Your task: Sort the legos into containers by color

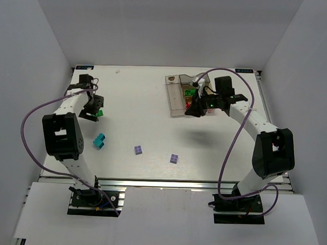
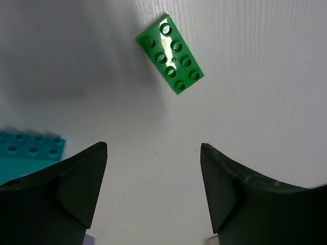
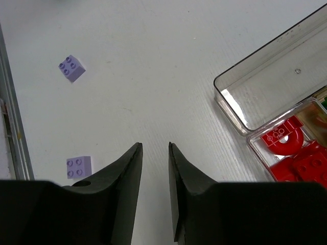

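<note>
A green lego (image 2: 170, 53) lies flat on the white table ahead of my left gripper (image 2: 153, 148), which is open and empty above it; in the top view the gripper (image 1: 92, 110) hangs next to that brick (image 1: 100, 114). Teal legos (image 1: 100, 141) lie nearer, one at the left wrist view's edge (image 2: 30, 148). Two lilac legos (image 1: 138, 149) (image 1: 174, 158) lie mid-table, also in the right wrist view (image 3: 71, 68) (image 3: 78, 166). My right gripper (image 3: 155, 145) is empty, jaws narrowly apart, beside the clear containers (image 3: 240, 115), where red legos (image 3: 296, 158) fill one compartment. The long compartment (image 3: 271, 81) looks empty here.
The container block (image 1: 175, 98) stands at the back right in the top view, with red and green pieces inside, partly hidden by the right gripper (image 1: 195, 109). A metal rail (image 3: 13, 122) runs along the table's near edge. White walls enclose the table.
</note>
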`<move>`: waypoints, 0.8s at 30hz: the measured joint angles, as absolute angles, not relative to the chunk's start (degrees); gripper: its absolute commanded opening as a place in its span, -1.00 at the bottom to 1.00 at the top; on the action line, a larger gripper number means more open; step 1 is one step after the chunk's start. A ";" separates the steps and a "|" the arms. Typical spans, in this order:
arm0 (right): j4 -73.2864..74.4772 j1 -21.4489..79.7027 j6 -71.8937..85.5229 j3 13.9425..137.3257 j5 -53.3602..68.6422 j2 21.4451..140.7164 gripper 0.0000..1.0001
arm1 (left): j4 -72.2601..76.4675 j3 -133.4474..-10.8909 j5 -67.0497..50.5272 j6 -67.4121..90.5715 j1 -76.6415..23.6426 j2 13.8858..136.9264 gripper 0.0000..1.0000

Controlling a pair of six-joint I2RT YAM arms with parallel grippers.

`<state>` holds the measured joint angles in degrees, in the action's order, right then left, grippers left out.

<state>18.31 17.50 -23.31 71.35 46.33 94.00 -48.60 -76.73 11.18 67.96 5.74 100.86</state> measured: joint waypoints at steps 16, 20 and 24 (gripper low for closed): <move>18.35 17.47 -22.90 70.94 43.22 93.84 -0.28 | -58.76 -91.18 13.15 90.94 7.73 115.66 0.65; 18.37 17.43 -22.92 70.91 42.70 93.84 -0.27 | -58.72 -91.18 13.10 92.03 8.78 116.66 0.65; 19.03 17.37 -22.94 70.91 42.09 93.82 -0.27 | -58.61 -91.18 12.97 92.49 9.82 119.04 0.63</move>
